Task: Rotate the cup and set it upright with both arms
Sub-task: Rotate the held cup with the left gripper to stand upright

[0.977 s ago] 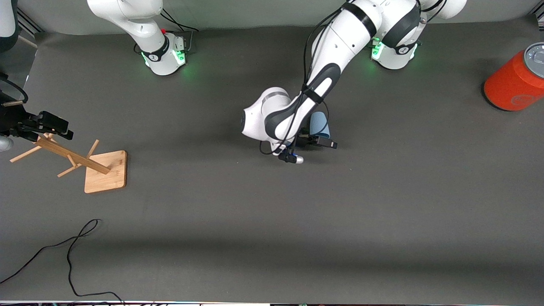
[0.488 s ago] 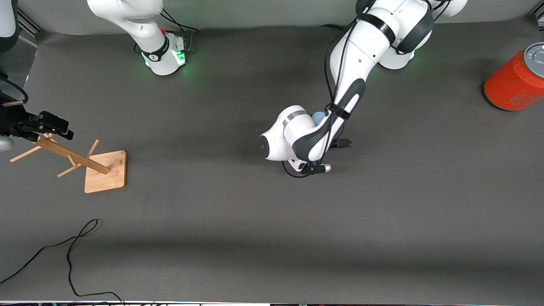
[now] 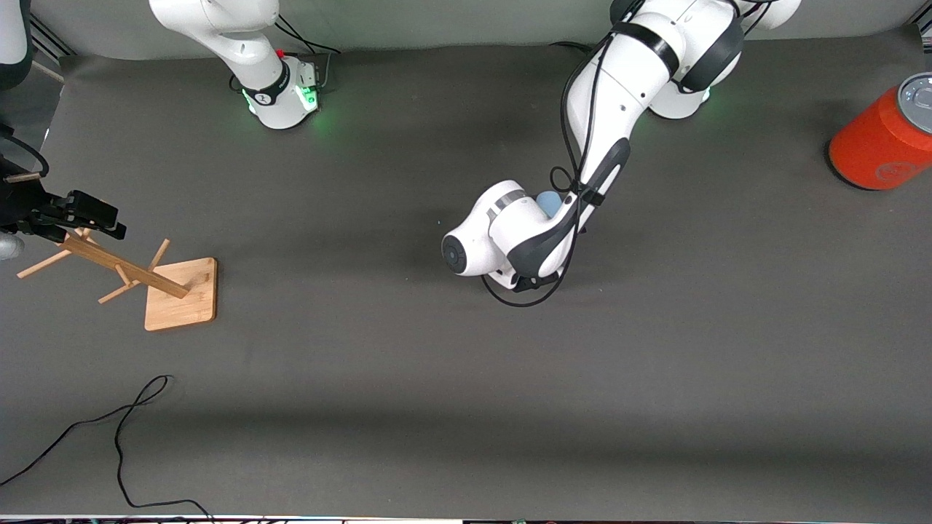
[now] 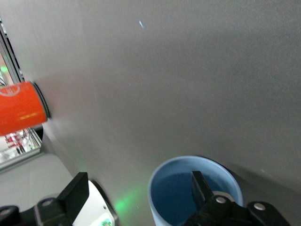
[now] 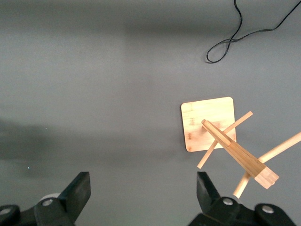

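The cup (image 3: 547,202) lies on its side near the middle of the bench (image 3: 466,364), toward the left arm's end, almost hidden in the front view under the left arm's white wrist. In the left wrist view the left tool (image 4: 136,200) is spread open around the cup (image 4: 188,188): one finger (image 4: 203,189) reaches inside the cup's mouth, and the other finger (image 4: 75,193) is outside the cup, well apart from its wall. The orange can (image 3: 885,138) stands at the bench edge at the left arm's end. The right tool (image 5: 143,193) waits, open and gripping nothing, over the wooden rack (image 3: 131,273) at the right arm's end of the bench. A black cable (image 3: 109,429) lies nearer to the front camera than the rack.
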